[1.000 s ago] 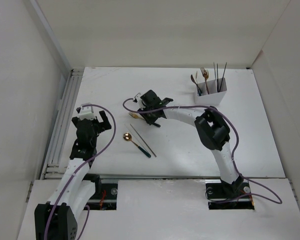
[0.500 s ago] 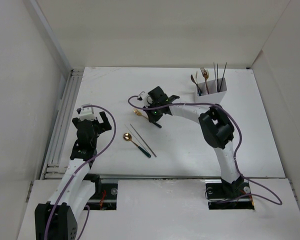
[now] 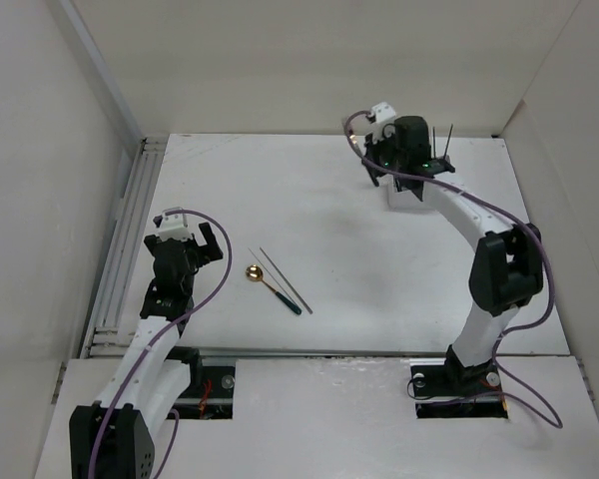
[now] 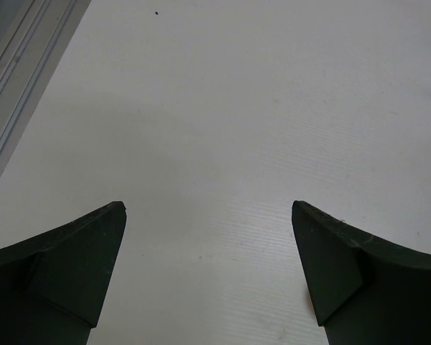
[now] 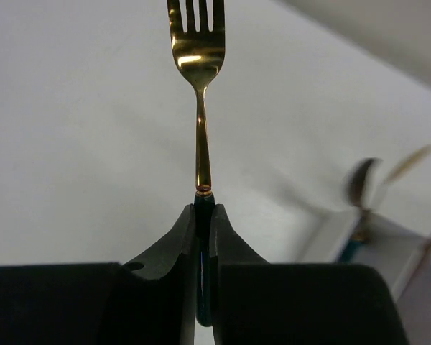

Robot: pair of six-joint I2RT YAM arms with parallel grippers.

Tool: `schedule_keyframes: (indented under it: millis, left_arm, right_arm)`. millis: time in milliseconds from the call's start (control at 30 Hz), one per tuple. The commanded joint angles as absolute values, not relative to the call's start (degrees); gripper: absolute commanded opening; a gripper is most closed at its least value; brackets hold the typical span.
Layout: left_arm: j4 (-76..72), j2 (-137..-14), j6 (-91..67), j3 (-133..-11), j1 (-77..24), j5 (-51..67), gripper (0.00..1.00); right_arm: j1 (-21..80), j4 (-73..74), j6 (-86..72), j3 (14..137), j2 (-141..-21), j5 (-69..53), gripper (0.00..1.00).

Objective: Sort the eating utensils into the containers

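My right gripper [image 5: 203,208] is shut on the dark green handle of a gold-headed fork [image 5: 197,50], whose tines point away from the camera. In the top view this gripper [image 3: 372,158] hangs at the back right of the table, with the fork's gold glint [image 3: 354,143] just left of the white container [image 3: 397,196], which the arm mostly hides. The container [image 5: 377,241] shows blurred at lower right in the right wrist view, holding a spoon [image 5: 359,188]. A gold spoon [image 3: 254,272] and dark chopsticks [image 3: 285,279] lie mid-table. My left gripper [image 3: 195,245] is open over bare table [image 4: 208,215].
Chopsticks [image 3: 448,142] stick up from the container behind the right arm. A grooved metal rail [image 3: 130,215] runs along the table's left edge, also in the left wrist view as the rail [image 4: 21,57]. White walls enclose the table on three sides.
The right arm has lifted the fork from the table's middle and swung it to the back right, beside the container. The left arm, spoon and chopsticks have not moved.
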State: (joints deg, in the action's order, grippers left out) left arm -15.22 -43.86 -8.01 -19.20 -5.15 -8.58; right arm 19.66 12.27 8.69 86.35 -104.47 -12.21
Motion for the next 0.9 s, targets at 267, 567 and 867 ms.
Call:
schedule_keyframes:
  millis: [267,567,867]
  left_arm:
    - [-18.0,-44.4,-7.6,-19.5,-4.0,-8.4,1.0]
    - [-17.5,-45.4,-7.6,-20.0,-2.9,-9.6,1.0]
    - [-17.5,-46.0,-7.6,-20.0,-2.4,-8.5,1.0]
  right_arm:
    - [8.4,-9.0,14.9,83.1,-101.7,1.8,0.0]
    - [5.6,-17.1,17.3,74.6,-102.0,1.2,0.0]
    - [5.1,-21.0,18.1,68.8,-101.4,1.4,0.0]
